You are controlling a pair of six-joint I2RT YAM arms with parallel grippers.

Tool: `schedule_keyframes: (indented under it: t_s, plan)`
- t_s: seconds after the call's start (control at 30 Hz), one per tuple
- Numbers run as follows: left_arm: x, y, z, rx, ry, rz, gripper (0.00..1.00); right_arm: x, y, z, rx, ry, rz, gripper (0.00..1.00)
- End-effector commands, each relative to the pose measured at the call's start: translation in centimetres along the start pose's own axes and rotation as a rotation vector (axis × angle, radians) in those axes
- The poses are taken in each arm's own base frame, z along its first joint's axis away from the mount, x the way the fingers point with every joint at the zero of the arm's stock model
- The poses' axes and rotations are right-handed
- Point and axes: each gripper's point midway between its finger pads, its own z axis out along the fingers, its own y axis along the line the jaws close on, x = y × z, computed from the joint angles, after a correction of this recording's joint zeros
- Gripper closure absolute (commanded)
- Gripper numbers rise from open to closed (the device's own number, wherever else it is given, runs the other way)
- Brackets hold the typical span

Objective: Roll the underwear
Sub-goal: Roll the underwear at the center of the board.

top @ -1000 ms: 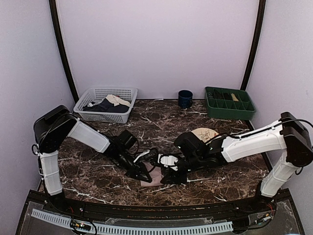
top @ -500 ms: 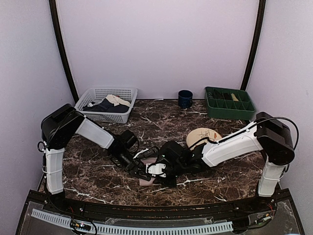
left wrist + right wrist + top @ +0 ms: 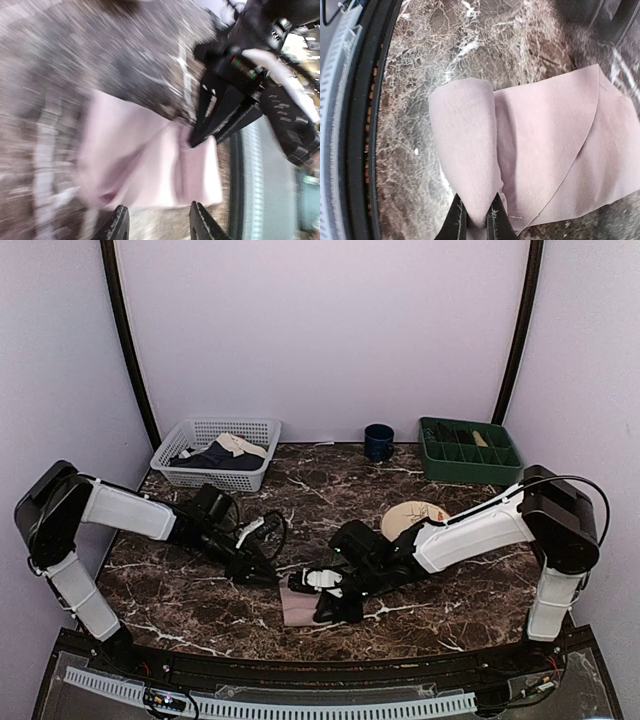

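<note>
We see plain pale-lilac walls (image 3: pixel 330 330) on 3 sides, evenly lit, no hard shadows. Black curved posts in the back corners: left post (image 3: pixel 125 340), right post (image 3: pixel 521 330). Table (image 3: pixel 200 610) is dark brown marble w/ white veins. Black lip (image 3: pixel 330 665) along near edge, white slotted strip (image 3: pixel 300 707) just below.

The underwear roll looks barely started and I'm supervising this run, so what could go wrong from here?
1. The right gripper pinches only a thin fold of the underwear; it may slip free.
2. The left gripper is open and off the cloth, so nothing pins the flat part; it may drag across the table instead of rolling.
3. The fold lies near the black rim, so a pull that way could carry it off.
</note>
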Motion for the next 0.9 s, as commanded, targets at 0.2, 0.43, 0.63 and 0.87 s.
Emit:
schedule_keyframes:
  t_s: [0.2, 0.43, 0.63, 0.87]
  plan:
    - [-5.4, -0.4, -9.1, -0.556, -0.235, 0.342, 0.36, 3.0, 1.2, -0.7, -0.276, 0.177, 0.444, 1.0]
    - [-8.6, -3.1, -17.0, -0.796, -0.609, 0.182, 0.01, 2.4, 1.6, -0.2, -0.409, 0.259, 0.545, 1.0]
    - [-5.6, -5.6, -13.4, -0.621, -0.425, 0.367, 0.03, 1.7, 1.0, 0.0, -0.517, 0.257, 0.689, 1.0]
    - [-1.6, -8.0, -6.9, -0.548, -0.277, 0.591, 0.03, 2.2, -0.1, 0.3, -0.585, 0.236, 0.869, 1.0]
